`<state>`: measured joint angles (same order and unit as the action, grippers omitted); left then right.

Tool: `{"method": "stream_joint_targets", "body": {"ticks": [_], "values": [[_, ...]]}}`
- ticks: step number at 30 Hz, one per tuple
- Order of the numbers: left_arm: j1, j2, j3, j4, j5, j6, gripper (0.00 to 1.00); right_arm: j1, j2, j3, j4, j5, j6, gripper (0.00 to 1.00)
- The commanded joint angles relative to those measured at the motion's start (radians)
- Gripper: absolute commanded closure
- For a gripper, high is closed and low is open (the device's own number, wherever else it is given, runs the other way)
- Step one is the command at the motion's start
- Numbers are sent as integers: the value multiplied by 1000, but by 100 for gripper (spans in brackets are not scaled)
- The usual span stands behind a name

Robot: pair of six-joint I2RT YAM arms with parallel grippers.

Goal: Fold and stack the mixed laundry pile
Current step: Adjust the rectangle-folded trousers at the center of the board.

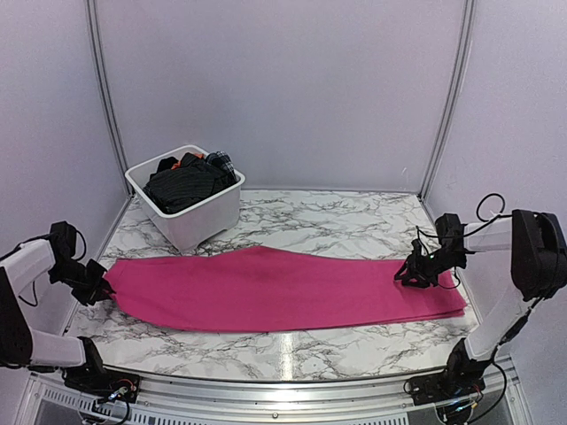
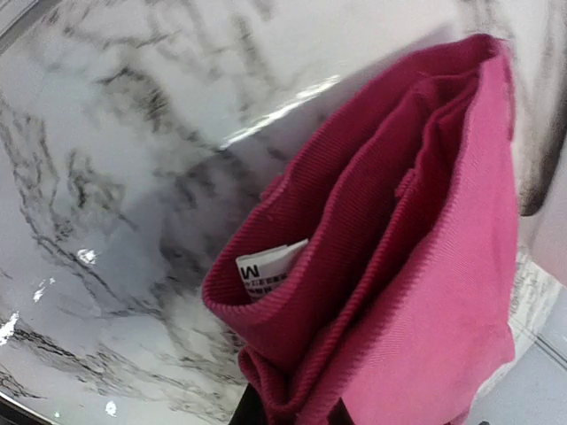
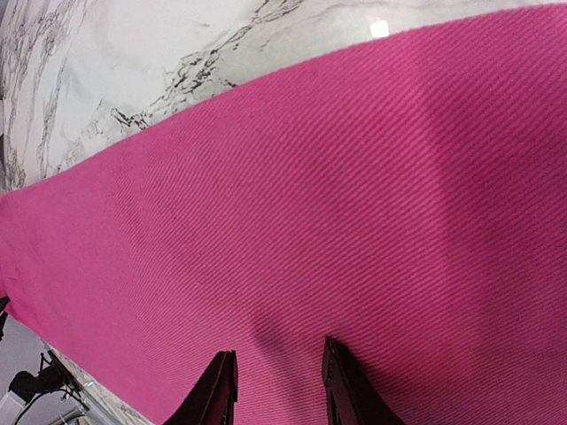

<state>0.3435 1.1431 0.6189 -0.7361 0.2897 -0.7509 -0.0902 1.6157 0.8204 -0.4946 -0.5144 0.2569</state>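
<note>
Right wrist — pink cloth [image 3: 354,195] beneath right gripper [image 3: 278,348]

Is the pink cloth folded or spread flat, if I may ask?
Folded into a long strip; the pink cloth shows stacked layers in the left wrist view.

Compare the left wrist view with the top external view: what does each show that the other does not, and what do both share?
Only the left wrist: a white label tucked in the bunched folds of the magenta-pink cloth. Only the top external: the white tub of dark garments, and the cloth's full length. Both: that cloth on the marble table.
</note>
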Motion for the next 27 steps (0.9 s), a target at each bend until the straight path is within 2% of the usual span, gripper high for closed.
{"method": "stream_joint_targets", "body": {"ticks": [1,3,6,9,10,12,13,16,18,24,27], "values": [[-14,1,136,20,47,13,92,-26,36,-4,-33,124,-15,65],[-31,18,188,20,44,31,84,-28,38,-5,-34,127,-16,66],[-36,37,246,19,28,57,95,-29,38,-9,-33,130,-16,66],[-37,61,286,20,29,75,96,-29,35,-7,-34,128,-15,66],[-36,66,287,19,37,75,91,-31,34,-8,-34,128,-15,66],[-37,73,271,16,41,73,68,-31,32,-5,-35,128,-12,66],[-37,75,257,14,42,71,61,-31,31,-4,-37,129,-10,66],[-36,88,199,16,27,56,47,-31,29,1,-38,129,-9,66],[-35,116,166,32,37,52,43,-31,28,1,-39,130,-7,66],[-36,154,134,101,-4,68,47,-31,26,-2,-40,124,-13,66],[-34,188,142,117,-10,89,41,-30,16,1,-42,120,-15,66]]}}
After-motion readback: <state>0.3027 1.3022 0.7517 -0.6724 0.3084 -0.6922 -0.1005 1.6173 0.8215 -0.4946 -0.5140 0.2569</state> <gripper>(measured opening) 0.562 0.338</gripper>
